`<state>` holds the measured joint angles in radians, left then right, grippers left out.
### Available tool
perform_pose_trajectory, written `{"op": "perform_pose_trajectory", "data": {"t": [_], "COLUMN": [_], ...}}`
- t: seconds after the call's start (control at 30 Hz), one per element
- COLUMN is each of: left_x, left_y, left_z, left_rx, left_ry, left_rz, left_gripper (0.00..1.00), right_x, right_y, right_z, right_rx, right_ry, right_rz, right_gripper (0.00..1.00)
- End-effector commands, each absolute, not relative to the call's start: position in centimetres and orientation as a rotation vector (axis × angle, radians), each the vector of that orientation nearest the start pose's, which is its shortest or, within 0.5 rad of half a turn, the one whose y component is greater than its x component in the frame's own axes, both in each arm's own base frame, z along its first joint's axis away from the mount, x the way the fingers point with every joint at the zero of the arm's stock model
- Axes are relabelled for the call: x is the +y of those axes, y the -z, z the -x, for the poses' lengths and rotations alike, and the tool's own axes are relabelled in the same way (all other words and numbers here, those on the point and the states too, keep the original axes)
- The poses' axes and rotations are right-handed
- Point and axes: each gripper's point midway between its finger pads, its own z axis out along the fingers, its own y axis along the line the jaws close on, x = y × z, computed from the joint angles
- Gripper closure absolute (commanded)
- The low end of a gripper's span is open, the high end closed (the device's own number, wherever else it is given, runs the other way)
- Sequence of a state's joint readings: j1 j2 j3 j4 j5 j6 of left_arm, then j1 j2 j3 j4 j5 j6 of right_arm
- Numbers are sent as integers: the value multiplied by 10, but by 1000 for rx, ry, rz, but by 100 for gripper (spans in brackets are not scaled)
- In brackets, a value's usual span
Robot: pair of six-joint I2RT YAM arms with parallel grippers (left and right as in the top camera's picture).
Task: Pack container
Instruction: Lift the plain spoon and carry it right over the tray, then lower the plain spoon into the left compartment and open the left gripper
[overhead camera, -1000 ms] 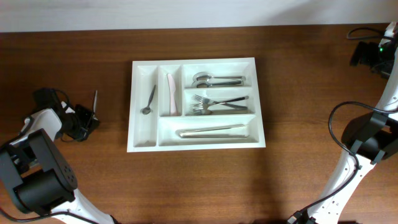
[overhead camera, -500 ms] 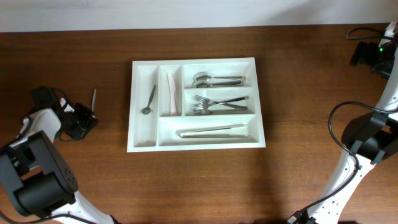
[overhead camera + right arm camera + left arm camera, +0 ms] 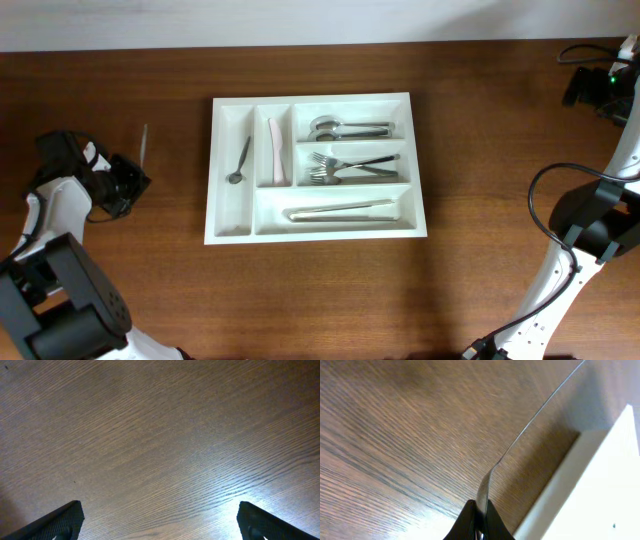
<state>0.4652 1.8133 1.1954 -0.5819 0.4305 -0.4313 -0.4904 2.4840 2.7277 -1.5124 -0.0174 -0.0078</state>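
The container, a large white cutlery tray, lies mid-table. It holds a small spoon, a pink utensil, spoons, forks and long utensils. My left gripper is left of the tray, shut on a small metal spoon. In the left wrist view the spoon runs edge-on from my gripper toward the upper right, and the container's white wall is close on the right. My right gripper stands open over bare wood, holding nothing.
The right arm and its cables occupy the table's far right edge. A black unit with a green light sits at the back right corner. Bare wood surrounds the tray.
My left gripper has shifted left and toward the back of the table, carrying the spoon with it. The tray, its contents and the right arm have not moved.
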Motion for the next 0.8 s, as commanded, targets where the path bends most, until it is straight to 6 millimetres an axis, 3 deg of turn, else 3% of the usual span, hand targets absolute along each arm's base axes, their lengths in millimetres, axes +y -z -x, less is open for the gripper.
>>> {"op": "perform_pose_trajectory", "data": {"t": [0.0, 0.43, 0.77], "left_x": [103, 23, -24], "left_y": [-99, -146, -144], "left_z": [-399, -384, -372], "left_rx": [2462, 2539, 2627], "left_ry": [624, 673, 735], "left_rz": [901, 610, 560], "left_gripper": [96, 96, 96], "right_x": [-247, -247, -247], "right_y": [-176, -176, -176], "right_z": [-461, -461, -461], "right_rx": [2725, 2725, 2725], "right_ry": [94, 94, 94], "right_rz": [-679, -679, -680], "right_gripper": [1, 1, 1]}}
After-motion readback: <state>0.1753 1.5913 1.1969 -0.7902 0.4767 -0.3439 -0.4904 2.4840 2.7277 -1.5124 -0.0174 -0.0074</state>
